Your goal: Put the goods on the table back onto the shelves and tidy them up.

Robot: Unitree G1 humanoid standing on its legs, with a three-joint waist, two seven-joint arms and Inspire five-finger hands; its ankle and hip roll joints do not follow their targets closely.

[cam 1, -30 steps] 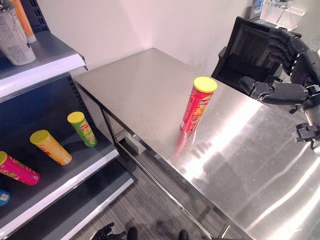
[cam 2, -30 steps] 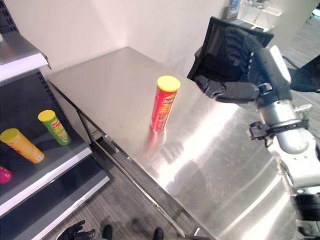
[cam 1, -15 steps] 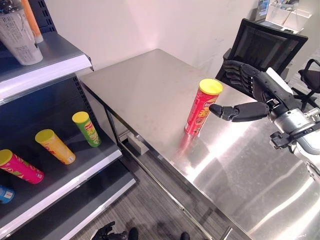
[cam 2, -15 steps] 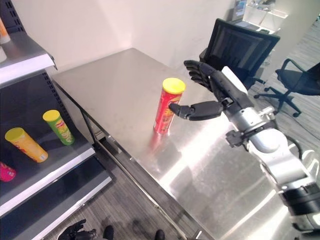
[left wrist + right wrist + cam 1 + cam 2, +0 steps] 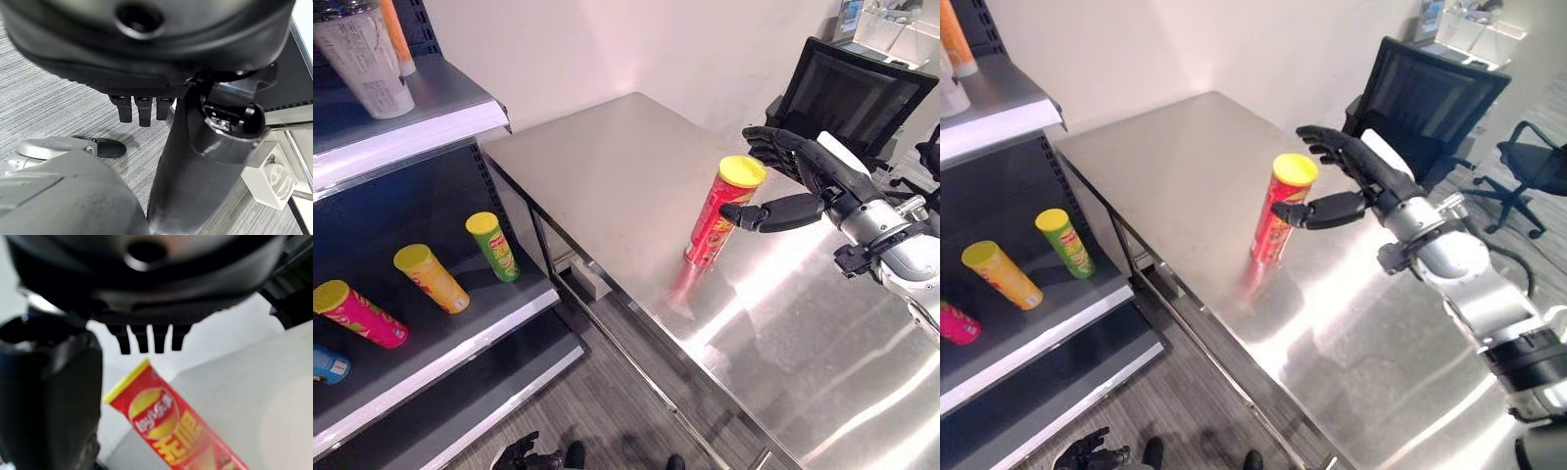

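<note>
I log one red chip can [image 5: 717,214] upright on the steel table [image 5: 607,176], my right hand [image 5: 800,182] spread wide around its top, gripping nothing; left hand [image 5: 146,63] low, fingers relaxed.

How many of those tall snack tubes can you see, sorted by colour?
Red tube, standing on the table: 1
Green tube, standing on the shelf: 1
Orange-yellow tube, standing on the shelf: 1
Pink tube, standing on the shelf: 1
Blue tube, standing on the shelf: 1
Total: 5
</note>
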